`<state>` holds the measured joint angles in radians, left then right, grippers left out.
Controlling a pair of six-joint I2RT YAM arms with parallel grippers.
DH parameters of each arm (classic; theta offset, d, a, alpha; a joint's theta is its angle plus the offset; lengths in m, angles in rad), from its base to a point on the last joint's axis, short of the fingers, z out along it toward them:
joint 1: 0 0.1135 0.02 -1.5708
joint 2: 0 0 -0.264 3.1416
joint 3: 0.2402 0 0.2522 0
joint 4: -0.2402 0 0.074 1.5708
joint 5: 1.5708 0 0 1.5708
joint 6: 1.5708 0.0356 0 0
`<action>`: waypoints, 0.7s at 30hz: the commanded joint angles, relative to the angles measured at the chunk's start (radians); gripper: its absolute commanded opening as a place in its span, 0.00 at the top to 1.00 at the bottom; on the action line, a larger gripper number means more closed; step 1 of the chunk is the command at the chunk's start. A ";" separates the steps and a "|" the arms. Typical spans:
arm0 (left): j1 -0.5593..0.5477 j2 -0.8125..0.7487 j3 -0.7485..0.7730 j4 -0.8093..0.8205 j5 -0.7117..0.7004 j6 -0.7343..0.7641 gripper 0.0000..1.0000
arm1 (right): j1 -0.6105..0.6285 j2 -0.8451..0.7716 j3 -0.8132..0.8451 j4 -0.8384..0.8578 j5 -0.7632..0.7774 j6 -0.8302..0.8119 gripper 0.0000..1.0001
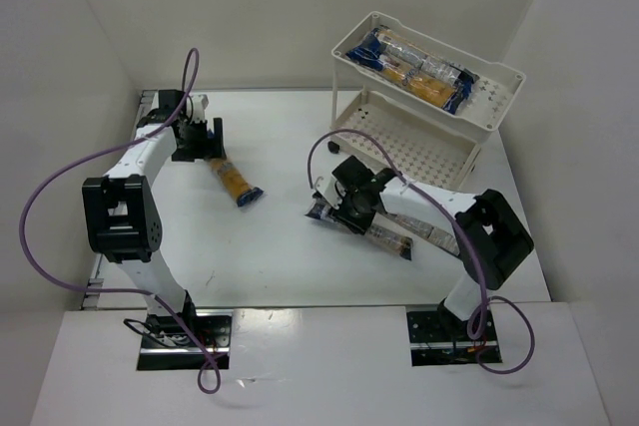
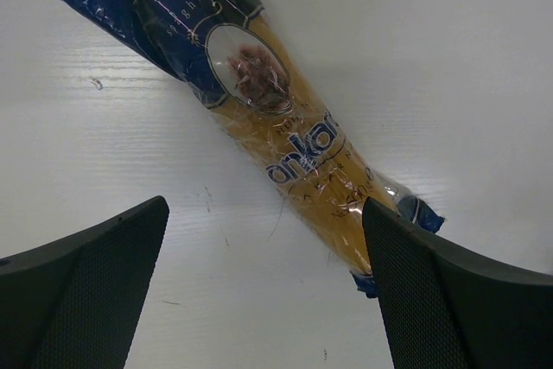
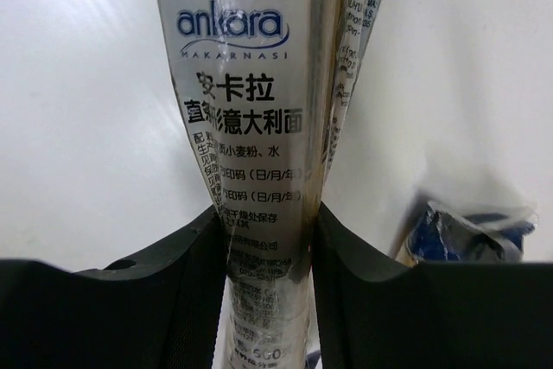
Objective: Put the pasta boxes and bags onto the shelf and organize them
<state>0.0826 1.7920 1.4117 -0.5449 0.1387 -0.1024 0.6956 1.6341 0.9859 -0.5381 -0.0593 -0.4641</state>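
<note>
The right end effector (image 3: pixel 268 213) is clamped on a packet (image 3: pixel 242 110) at its white label, low over the table (image 1: pixel 280 246), so the grasp looks made. The next move probably calls for a lift and a carry to the shelf (image 1: pixel 497 99) beyond it and to its right. The left end effector (image 2: pixel 263 205) hangs wide open above a second packet (image 2: pixel 285 127) lying slantwise ahead of its fingers. Farther off, the top tray (image 1: pixel 489 82) holds several packets (image 1: pixel 419 67) laid side by side lengthwise, and the lower tray (image 1: pixel 414 147) shows none, so room looks likely there.
</note>
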 commanded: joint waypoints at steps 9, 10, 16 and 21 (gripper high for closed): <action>0.003 -0.109 -0.032 0.042 -0.036 0.047 0.00 | 0.159 -0.106 0.657 -0.260 0.194 0.051 1.00; 0.003 -0.123 -0.033 0.042 -0.045 0.056 0.00 | 0.159 -0.106 0.686 -0.260 0.208 0.051 1.00; 0.003 -0.146 -0.042 0.033 -0.079 0.075 0.00 | 0.159 -0.079 0.979 -0.224 0.389 -0.033 1.00; 0.003 -0.155 -0.051 0.022 -0.114 0.105 0.00 | 0.159 0.000 1.361 -0.103 0.547 -0.181 1.00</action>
<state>0.0826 1.6695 1.3762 -0.5228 0.0509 -0.0315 0.8566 1.6547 2.1448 -0.8589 0.3130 -0.5167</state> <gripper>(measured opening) 0.998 0.429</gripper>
